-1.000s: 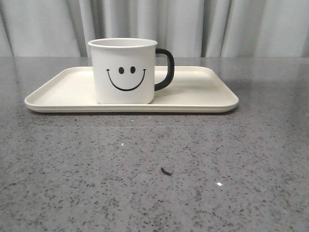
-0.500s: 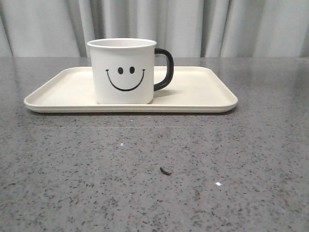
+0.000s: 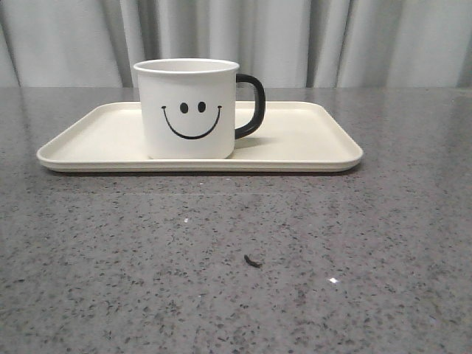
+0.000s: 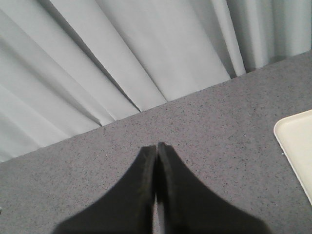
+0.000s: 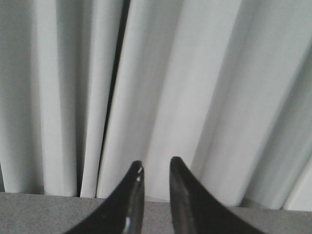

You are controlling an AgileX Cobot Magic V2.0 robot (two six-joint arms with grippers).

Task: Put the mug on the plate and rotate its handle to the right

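Place: a staged test bench
Signs: speckled grey table (image 3: 236,280); plain pale curtain (image 3: 295,37) right behind it

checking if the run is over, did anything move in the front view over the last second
Almost nothing: the mug and plate sit a hair further left than a second ago, likely camera shake. The mug stays upright on the plate, handle pointing right, no pincer near it.

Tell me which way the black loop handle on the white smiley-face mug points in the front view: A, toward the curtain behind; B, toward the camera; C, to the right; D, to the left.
C: the black loop handle sticks out from the right side of the white smiley-face mug, which stands on the cream rectangular plate.
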